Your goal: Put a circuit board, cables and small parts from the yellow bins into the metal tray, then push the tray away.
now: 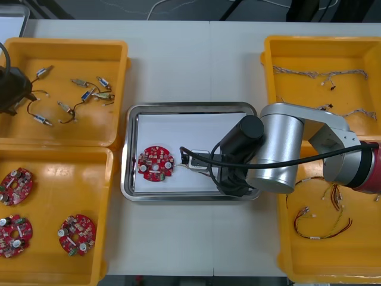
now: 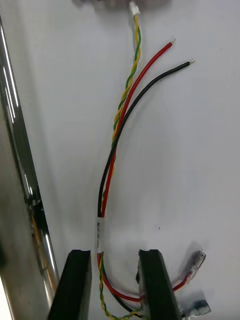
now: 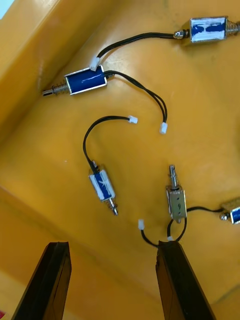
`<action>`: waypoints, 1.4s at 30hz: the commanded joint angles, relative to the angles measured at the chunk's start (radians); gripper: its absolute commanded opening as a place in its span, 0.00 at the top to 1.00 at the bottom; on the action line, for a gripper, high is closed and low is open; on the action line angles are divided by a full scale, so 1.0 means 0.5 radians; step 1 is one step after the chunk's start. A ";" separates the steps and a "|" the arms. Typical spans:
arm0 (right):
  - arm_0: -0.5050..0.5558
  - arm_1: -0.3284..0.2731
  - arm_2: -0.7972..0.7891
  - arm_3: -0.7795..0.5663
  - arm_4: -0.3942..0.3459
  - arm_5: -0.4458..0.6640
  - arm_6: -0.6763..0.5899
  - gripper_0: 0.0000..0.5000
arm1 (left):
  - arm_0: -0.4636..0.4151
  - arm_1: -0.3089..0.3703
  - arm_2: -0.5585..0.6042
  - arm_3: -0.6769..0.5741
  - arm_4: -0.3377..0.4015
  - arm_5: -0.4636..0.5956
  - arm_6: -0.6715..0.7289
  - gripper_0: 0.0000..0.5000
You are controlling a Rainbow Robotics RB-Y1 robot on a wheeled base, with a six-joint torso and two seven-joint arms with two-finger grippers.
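Centrally, right gripper (image 2: 116,287) open astride the cable (image 2: 122,125) in the metal tray (image 1: 127,179); upper left, left gripper (image 3: 114,282) wide over small metal parts (image 3: 85,82).

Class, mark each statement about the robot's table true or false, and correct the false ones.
1. One circuit board lies in the metal tray. True.
2. The left gripper hovers over the metal tray. False: it is over the far left bin, above small metal parts.
3. The right gripper has its jaws apart, with a red and yellow cable between them. True.
4. The near left bin holds five boards. False: it holds three circuit boards.
5. The left gripper's jaws are shut on a part. False: they stand apart, holding nothing.
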 commanded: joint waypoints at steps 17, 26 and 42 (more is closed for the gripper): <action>-0.236 -0.033 -0.135 -0.015 -0.375 0.177 0.065 0.00 | -0.223 -0.151 -0.301 0.494 -0.296 -0.451 0.158 0.00; -0.257 -0.067 -0.595 -0.092 -0.697 0.634 0.098 0.00 | -0.202 -0.157 -0.304 0.521 -0.275 -0.451 0.158 0.00; 0.356 -0.257 -1.602 -0.441 -0.802 1.153 0.126 0.00 | -0.138 -0.271 -0.191 0.521 -0.370 -0.445 0.155 0.01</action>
